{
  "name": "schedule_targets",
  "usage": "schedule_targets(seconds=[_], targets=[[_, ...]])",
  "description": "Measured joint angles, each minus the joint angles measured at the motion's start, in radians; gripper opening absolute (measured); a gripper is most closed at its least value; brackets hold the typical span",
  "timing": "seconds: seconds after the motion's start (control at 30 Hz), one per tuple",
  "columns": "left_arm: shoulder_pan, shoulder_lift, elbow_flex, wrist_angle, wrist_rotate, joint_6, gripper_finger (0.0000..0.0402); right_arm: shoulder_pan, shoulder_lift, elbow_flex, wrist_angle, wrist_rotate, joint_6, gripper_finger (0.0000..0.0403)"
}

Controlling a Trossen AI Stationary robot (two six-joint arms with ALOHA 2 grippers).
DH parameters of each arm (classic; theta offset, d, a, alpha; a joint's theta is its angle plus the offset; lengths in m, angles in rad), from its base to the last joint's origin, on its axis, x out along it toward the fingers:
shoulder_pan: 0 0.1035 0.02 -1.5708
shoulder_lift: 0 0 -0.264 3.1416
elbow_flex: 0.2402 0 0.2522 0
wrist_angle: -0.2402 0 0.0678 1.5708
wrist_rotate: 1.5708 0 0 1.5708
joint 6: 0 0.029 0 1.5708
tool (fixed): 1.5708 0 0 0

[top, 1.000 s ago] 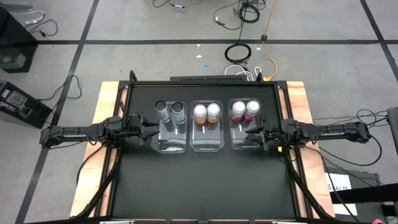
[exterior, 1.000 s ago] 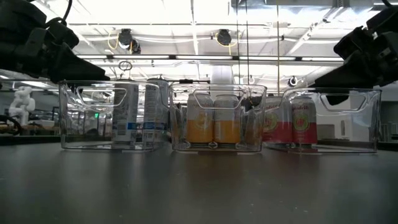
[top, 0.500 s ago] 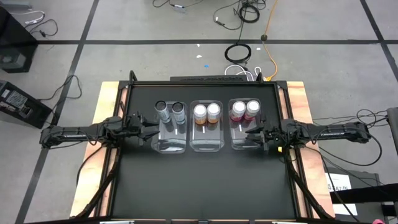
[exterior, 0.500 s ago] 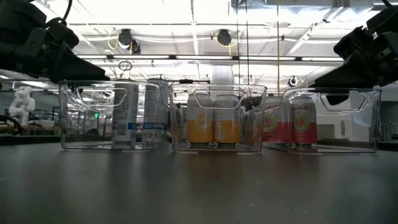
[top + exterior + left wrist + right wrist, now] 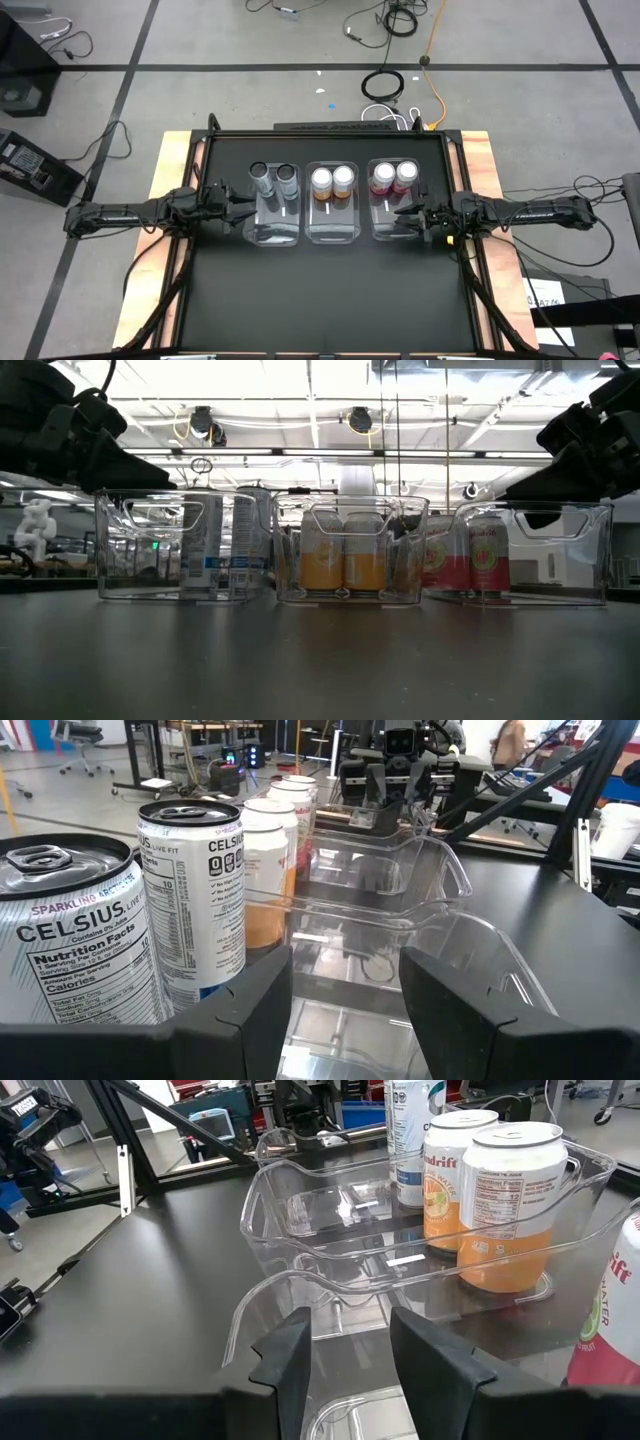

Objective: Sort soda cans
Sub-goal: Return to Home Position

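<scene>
Six small upright aluminium soda cans are standing sorted by colour in three clear rectangular plastic bins. The bins are sitting side by side across the middle of the black table top (image 5: 330, 300).

The two grey-and-white soda cans (image 5: 261, 178) are standing just beside one another in the far half of the left clear bin (image 5: 275, 232). The two orange-sided soda cans (image 5: 321, 181) are occupying the far half of the middle clear bin (image 5: 332, 230). The two pink-sided soda cans (image 5: 383, 178) are standing in the far half of the right clear bin (image 5: 384, 232).

The left gripper (image 5: 247, 206) is hovering at the outer wall of the left clear bin, and in the low view it is sitting above rim height. Its dark fingers (image 5: 240, 1010) are showing spread apart, gripping nothing.

The right gripper (image 5: 404, 214) is hanging over the near outer corner of the right clear bin, likewise above the rim. Its fingers (image 5: 285, 1365) are also standing apart and gripping nothing.

Both arms are reaching in level from the table's sides.
</scene>
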Motion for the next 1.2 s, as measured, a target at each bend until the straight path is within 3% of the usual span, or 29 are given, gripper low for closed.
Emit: schedule_targets(seconds=[0.27, 0.67, 1.2], targets=[[0.000, 0.000, 0.000, 0.000, 0.000, 0.000, 0.0193, 0.000, -0.025, 0.000, 0.000, 0.000, 0.000, 0.0130], [0.000, 0.000, 0.000, 0.000, 0.000, 0.000, 0.0193, 0.000, -0.244, 0.000, 0.001, 0.001, 0.000, 0.0130], [0.000, 0.000, 0.000, 0.000, 0.000, 0.000, 0.0193, 0.001, -0.244, 0.000, 0.000, 0.001, 0.000, 0.0130]])
